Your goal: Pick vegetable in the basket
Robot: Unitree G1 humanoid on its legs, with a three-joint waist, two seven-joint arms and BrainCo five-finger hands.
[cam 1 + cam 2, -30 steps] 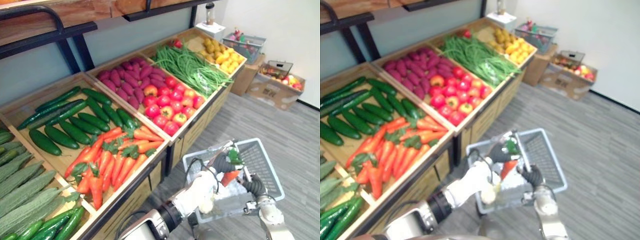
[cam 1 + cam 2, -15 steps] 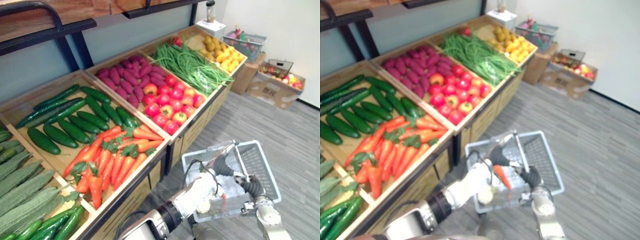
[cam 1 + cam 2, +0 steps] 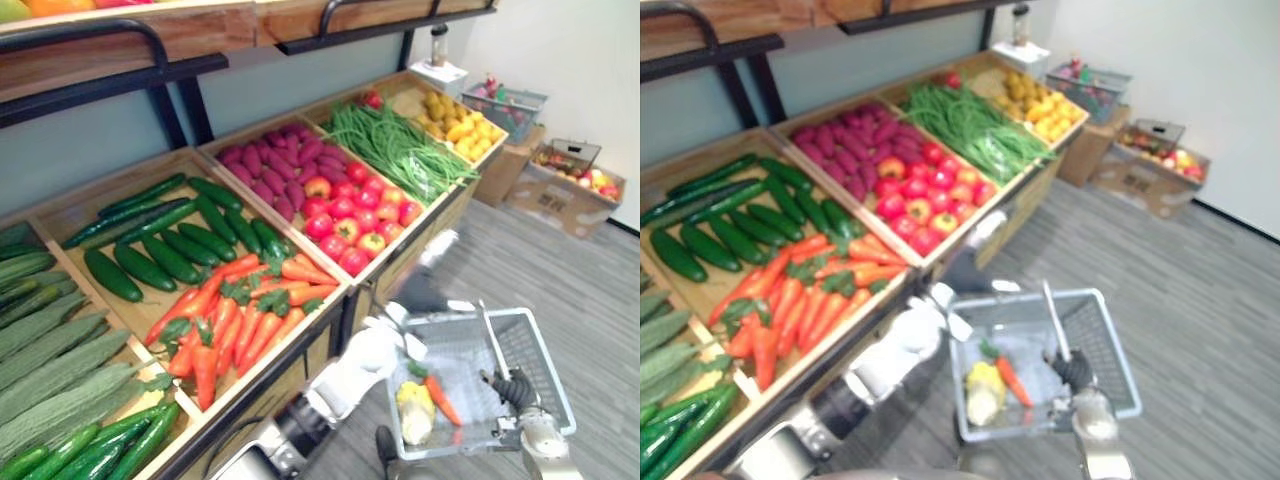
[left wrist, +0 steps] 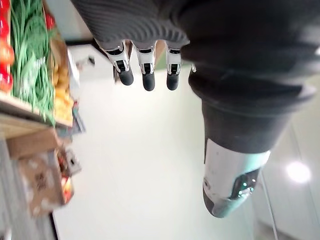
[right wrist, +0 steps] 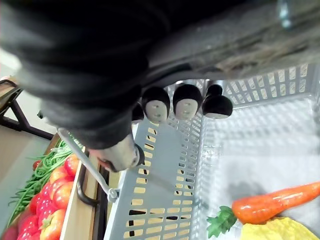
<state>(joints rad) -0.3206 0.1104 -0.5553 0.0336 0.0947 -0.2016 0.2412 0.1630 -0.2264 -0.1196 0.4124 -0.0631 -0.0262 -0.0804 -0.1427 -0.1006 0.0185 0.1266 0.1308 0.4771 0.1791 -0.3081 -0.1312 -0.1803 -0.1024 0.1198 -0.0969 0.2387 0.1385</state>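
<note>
The right hand (image 3: 512,388), fingers curled round the thin metal handle (image 3: 492,335), carries a grey plastic mesh basket (image 3: 1112,345). On its floor lies an orange carrot with a green leafy top (image 5: 272,202), just beside a pale yellow vegetable (image 3: 413,412). The left hand (image 4: 146,65), fingers straight and empty, hovers over the basket's corner nearest the wooden produce stand (image 3: 75,205).

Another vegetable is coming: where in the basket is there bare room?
Bare: the basket floor between the carrot and the far wall, either side of the handle. Crowded: the near left corner, where carrot and yellow vegetable lie.
</note>
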